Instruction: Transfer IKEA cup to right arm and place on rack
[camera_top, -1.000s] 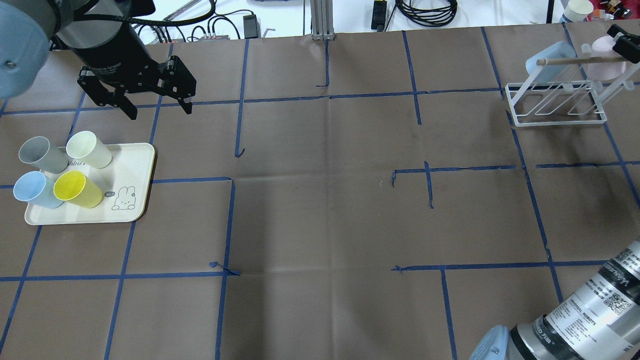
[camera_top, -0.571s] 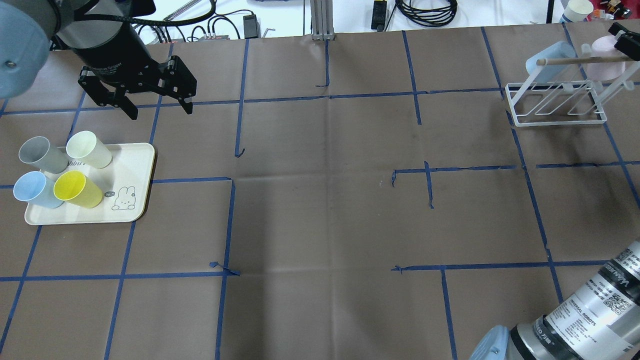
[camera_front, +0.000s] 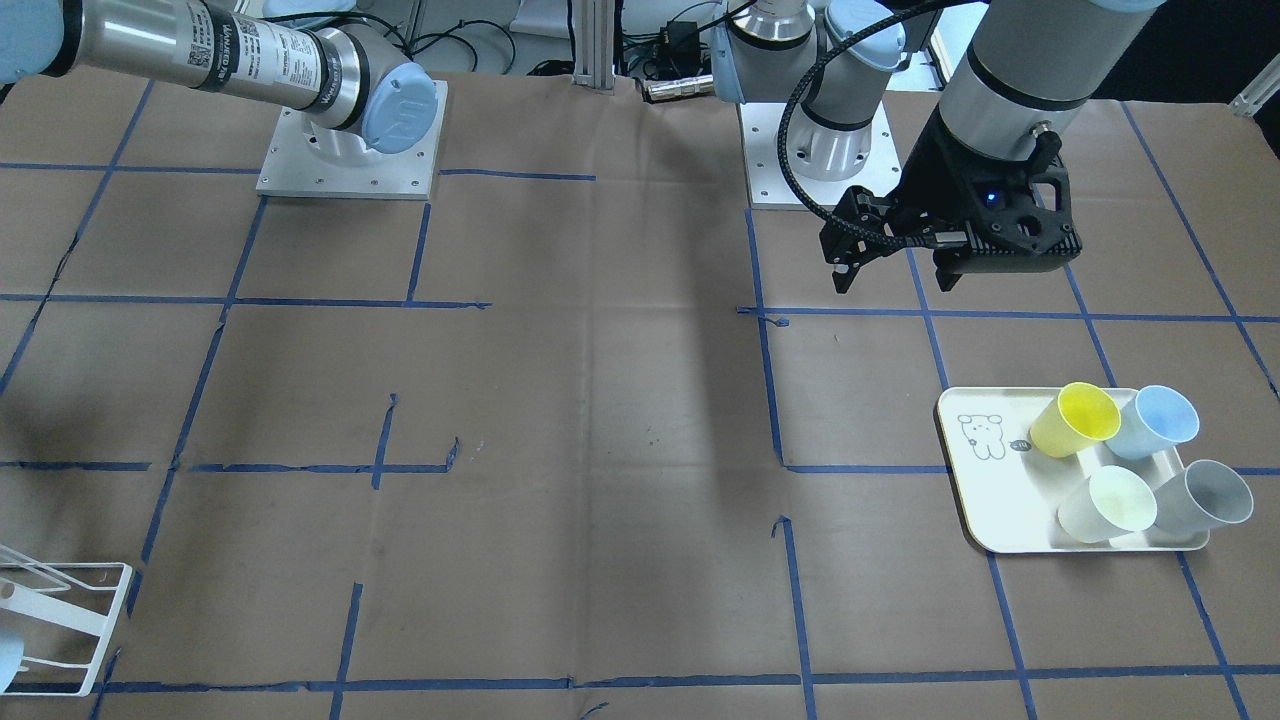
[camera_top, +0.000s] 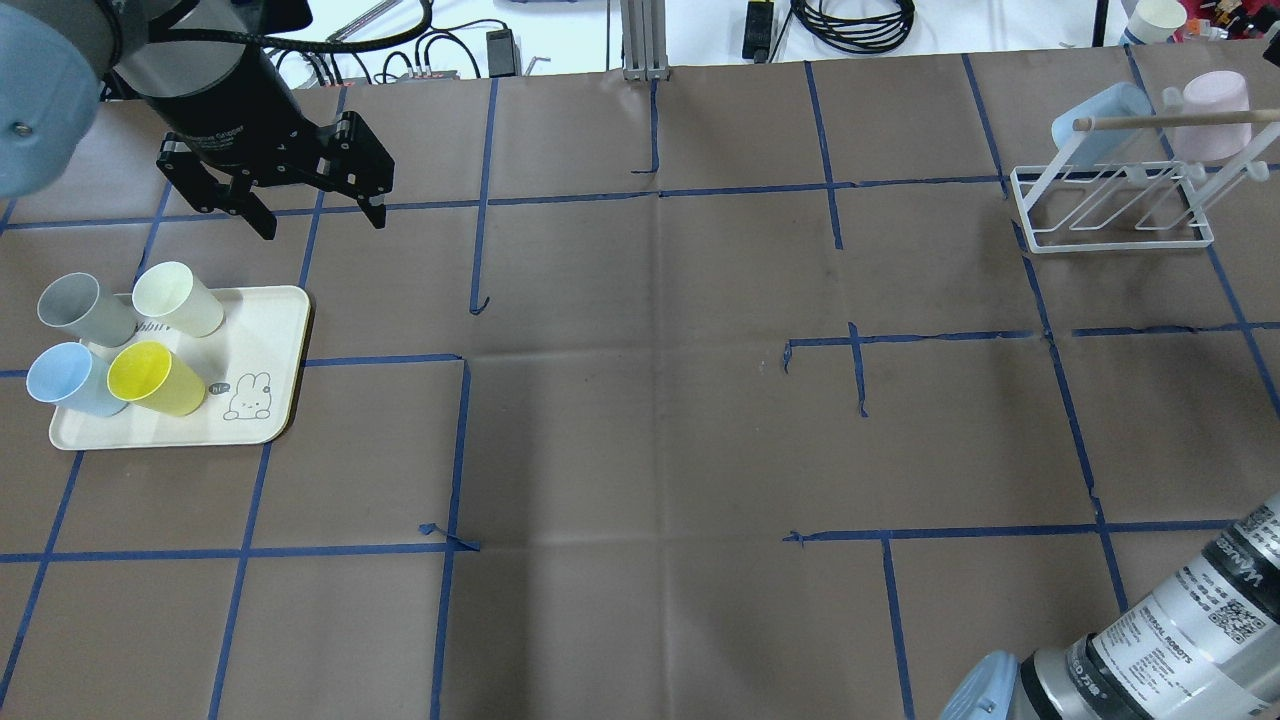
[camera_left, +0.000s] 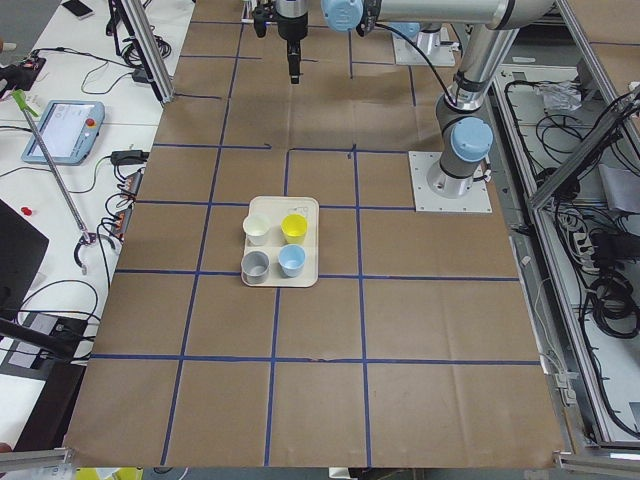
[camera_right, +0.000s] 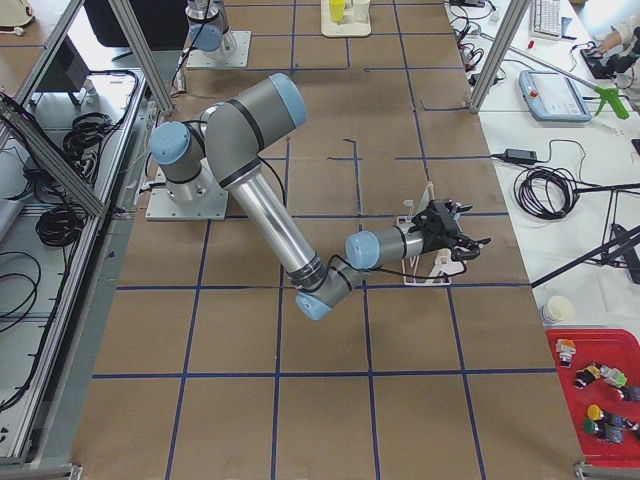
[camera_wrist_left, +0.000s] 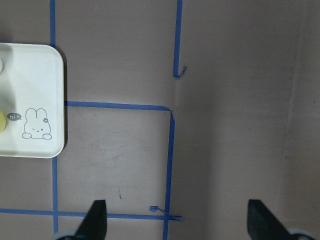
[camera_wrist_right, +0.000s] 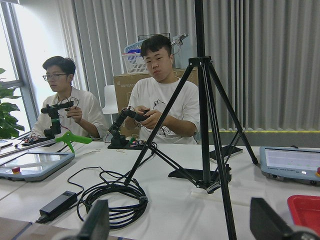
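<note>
Several IKEA cups stand on a cream tray (camera_top: 270, 330) at the left: grey (camera_top: 80, 308), cream (camera_top: 178, 298), blue (camera_top: 65, 378) and yellow (camera_top: 150, 377). My left gripper (camera_top: 318, 218) hangs open and empty above the table, beyond the tray's far right corner; it also shows in the front view (camera_front: 890, 282). The white wire rack (camera_top: 1120, 246) stands at the far right and holds a pale blue cup (camera_top: 1100, 120) and a pink cup (camera_top: 1215, 125). My right gripper (camera_right: 462, 240) is beside the rack. Its wrist view shows it open (camera_wrist_right: 180, 222) and empty.
The right arm's forearm (camera_top: 1180, 630) crosses the near right corner. A thin wooden rod (camera_top: 1160, 121) lies across the rack's top. Cables and power bricks (camera_top: 850, 20) lie beyond the table's far edge. Two operators sit past the table in the right wrist view.
My right gripper has drawn back from the pink cup on the rack and left the overhead view at the top right. The left gripper and the tray's cups have not moved.
</note>
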